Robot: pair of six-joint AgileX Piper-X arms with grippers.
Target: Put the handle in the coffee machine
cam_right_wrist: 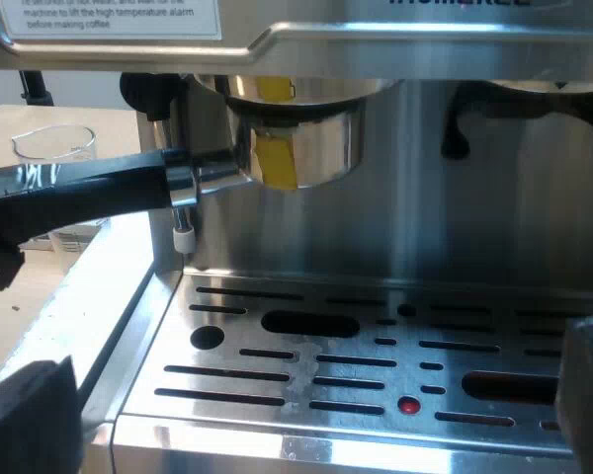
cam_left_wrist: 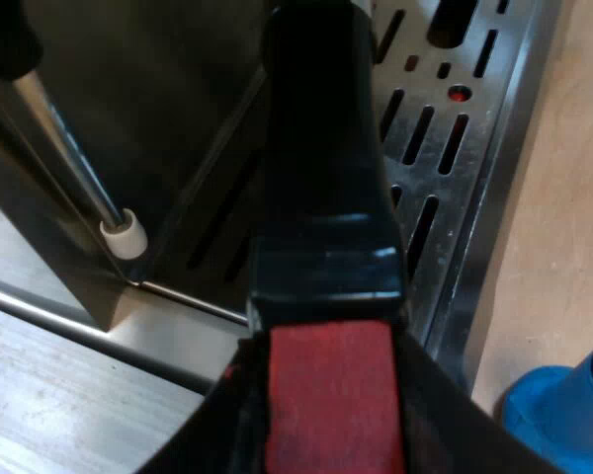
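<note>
My left tool is pinched on the handle at its red end, one finger on either side. Gripping that far out gives me the most leverage for turning it. The red part looks matt and slightly rough, while the black plastic past it is smooth, glossy and waisted.

Under the handle lies the drip tray, brushed steel cut with long slots. The thin steel steam wand with its white tip hangs close by. A blue tamper stands on the pale wooden tabletop, just beside the tray.

My right tool is spread wide and holds nothing. It sits low at the tray's front, out of the handle's way.

Farther in, the holder, a polished round metal cup, sits up against the underside of the espresso machine. Its handle juts out sideways rather than toward the front, so I judge it is seated but not yet twisted home. I cannot tell whether its lugs have caught.

A clear measuring glass stands on the tabletop well beyond.
</note>
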